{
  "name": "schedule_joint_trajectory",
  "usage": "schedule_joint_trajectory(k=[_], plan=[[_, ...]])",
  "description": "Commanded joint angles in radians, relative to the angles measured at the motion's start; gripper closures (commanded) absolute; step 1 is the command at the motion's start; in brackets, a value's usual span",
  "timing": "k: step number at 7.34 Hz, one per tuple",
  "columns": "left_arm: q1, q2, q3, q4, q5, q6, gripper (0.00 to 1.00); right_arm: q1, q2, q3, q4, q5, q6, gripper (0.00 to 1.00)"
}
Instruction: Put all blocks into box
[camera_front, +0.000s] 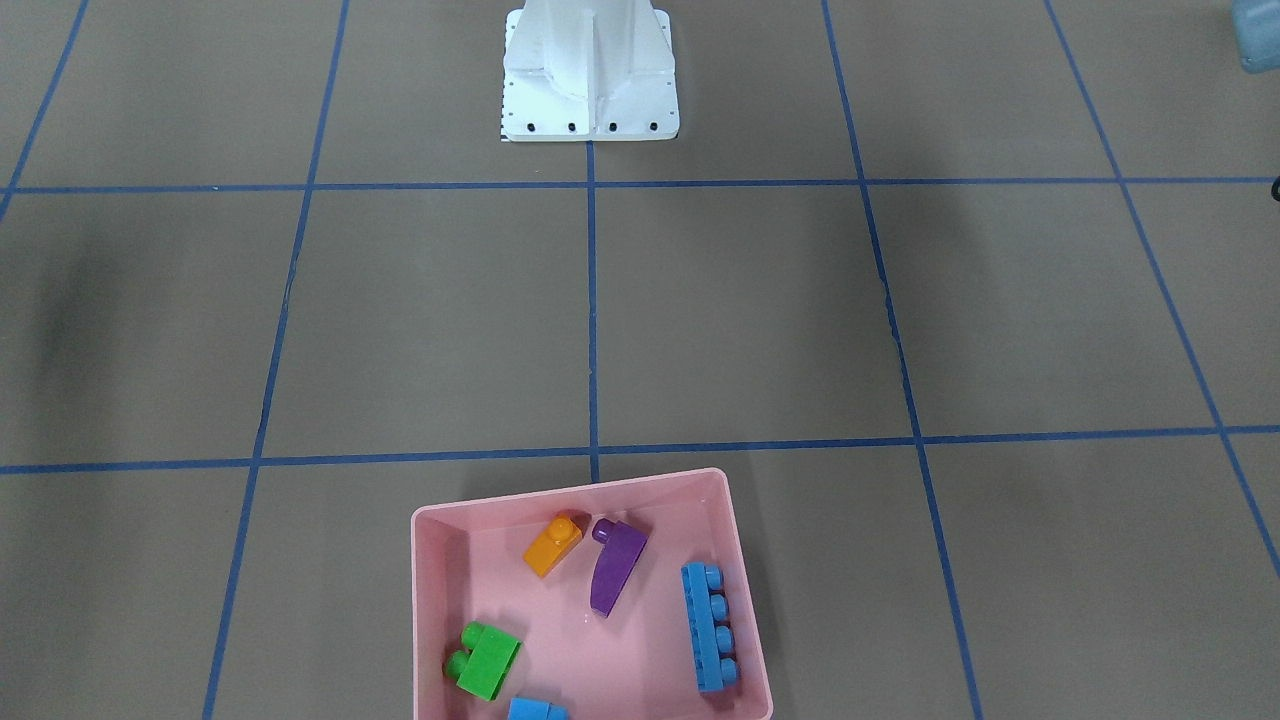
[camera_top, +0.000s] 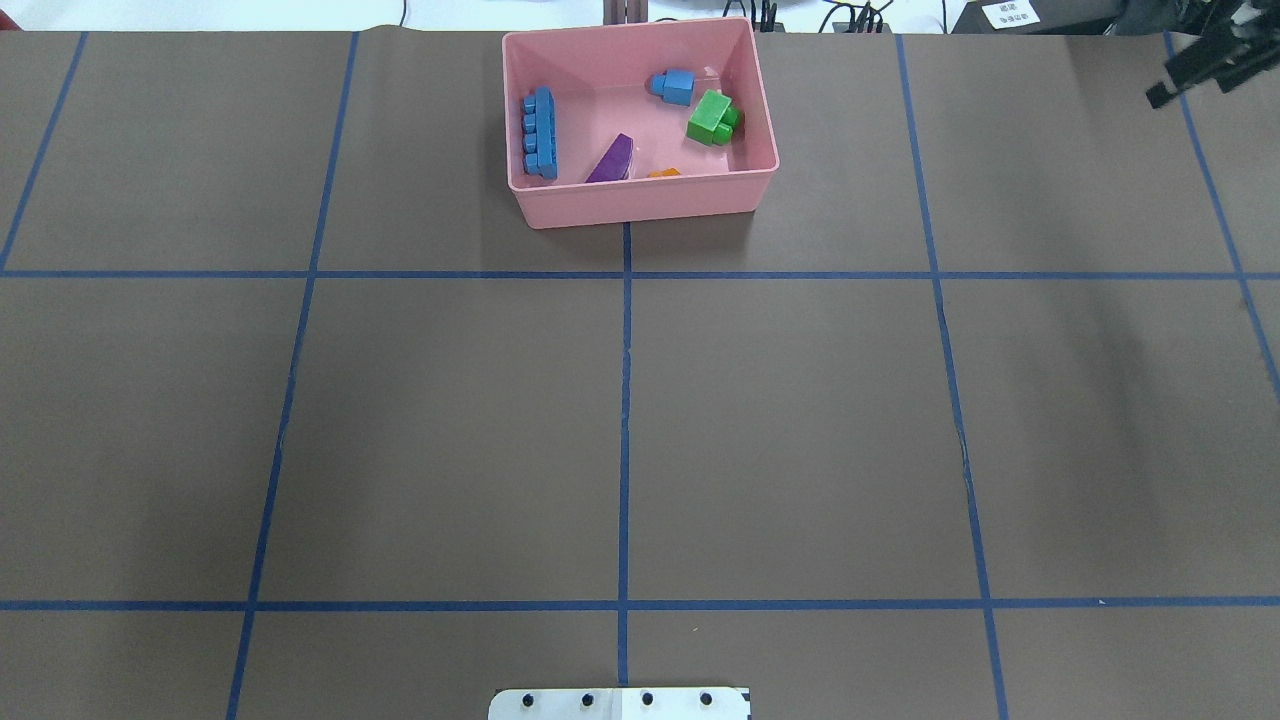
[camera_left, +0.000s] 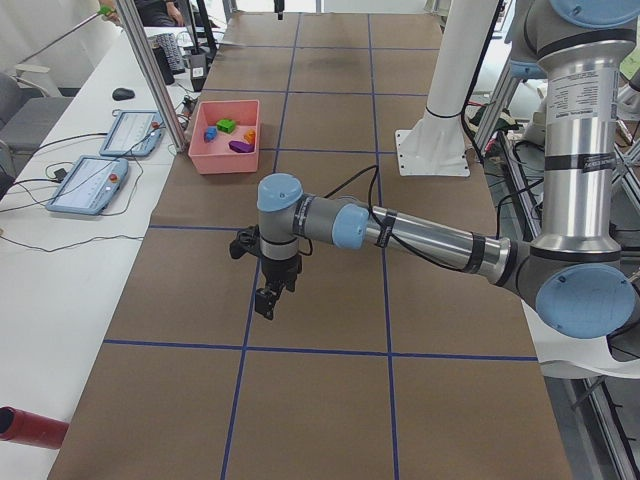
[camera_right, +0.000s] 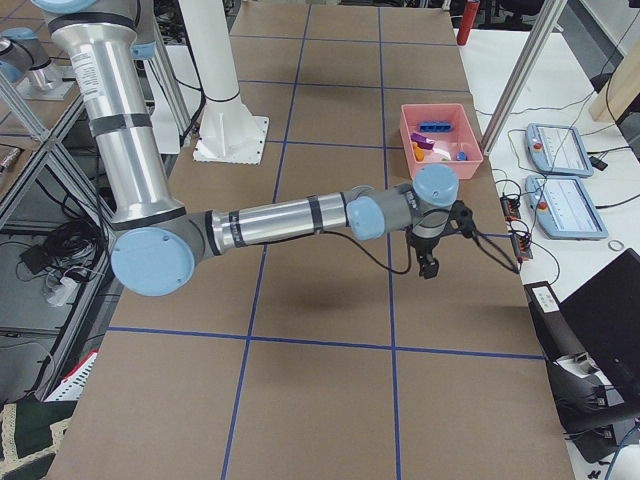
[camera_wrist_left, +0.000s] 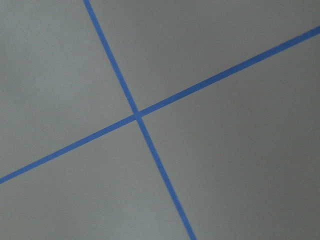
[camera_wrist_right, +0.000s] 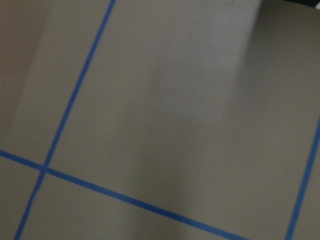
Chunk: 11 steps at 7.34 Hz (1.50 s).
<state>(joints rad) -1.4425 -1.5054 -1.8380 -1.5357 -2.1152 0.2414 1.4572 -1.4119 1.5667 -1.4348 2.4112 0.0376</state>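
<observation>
Brown paper covers your tabletop (camera_top: 450, 430), ruled into squares by blue tape lines (camera_top: 625, 400), so let me take you across it from the robot's left. Out there the left end effector (camera_left: 265, 306) hangs fingers-down above a tape line, well apart from the box. Only the side camera catches it, so I cannot tell how far it is open, but its fingertips are apart and it has hold of nothing. Its wrist camera looks straight down on a crossing of two tape lines. Moving to the middle, at the far edge of the tabletop from the white robot base (camera_top: 620, 703), sits your pink box (camera_top: 640, 205), and all five blocks are inside it. The long blue four-stud block (camera_top: 540, 133) lies along the left wall. The purple sloped block (camera_top: 612, 160) comes next, down by the near wall. The orange block (camera_top: 664, 173) is just beside it, mostly hidden behind that wall from overhead. The small blue block (camera_top: 672, 86) sits close to the far wall, and the green block (camera_top: 713, 118) lies just right of it, near the right wall. Over to the robot's right now, where the right end effector (camera_right: 428, 268) points down above bare paper, clear of the box. It too is open, though again I cannot tell how far, and holds nothing, and its wrist camera gives you only blurred paper and tape.
</observation>
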Motion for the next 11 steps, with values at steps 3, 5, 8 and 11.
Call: schedule_joint_trajectory(k=[3,5,8,11], plan=[[-0.071,0.031,0.085,0.009,0.005,0.137,0.00,0.051,-0.243,0.032,0.051,-0.106,-0.041,0.00],[-0.073,0.037,0.050,0.008,-0.154,-0.035,0.00,0.080,-0.262,0.052,0.045,-0.033,-0.042,0.00],[-0.096,0.097,0.035,0.006,-0.247,-0.096,0.00,0.103,-0.274,0.050,0.037,0.031,-0.042,0.00],[-0.128,0.080,0.092,0.002,-0.241,-0.068,0.00,0.127,-0.272,0.055,-0.033,0.101,-0.044,0.00]])
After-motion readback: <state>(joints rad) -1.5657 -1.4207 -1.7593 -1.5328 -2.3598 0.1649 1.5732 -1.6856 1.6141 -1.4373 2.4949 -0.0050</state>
